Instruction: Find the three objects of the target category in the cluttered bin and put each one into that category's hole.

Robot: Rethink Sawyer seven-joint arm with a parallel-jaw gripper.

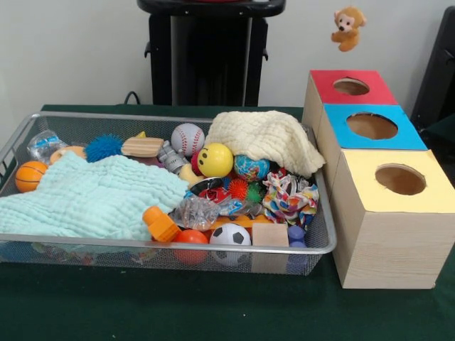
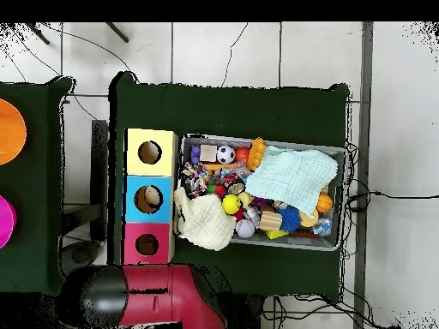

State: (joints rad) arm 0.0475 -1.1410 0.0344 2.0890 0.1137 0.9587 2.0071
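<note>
The bin (image 1: 178,245) is a wide silver mesh basket on the green table, also seen in the overhead view (image 2: 240,140). It holds a baseball (image 1: 188,139), a yellow smiley ball (image 1: 215,160), a soccer ball (image 1: 230,235), a small basketball (image 1: 30,176), a blue spiky ball (image 1: 104,148), a globe ball (image 1: 252,168) and other toys. A mint cloth (image 1: 99,199) and a cream cloth (image 1: 266,138) cover part of them. Beside the bin stand three wooden boxes, each with a hole: red top (image 1: 327,89), blue top (image 1: 341,117), yellow top (image 1: 362,174). No gripper shows; only the red arm (image 2: 163,296) near its base.
A colourful rope toy (image 1: 290,200), a wooden block (image 1: 270,234) and an orange toy (image 1: 160,224) lie at the bin's front. A plush monkey (image 1: 348,28) shows against the wall above the boxes. The black pedestal (image 1: 210,57) stands behind the bin.
</note>
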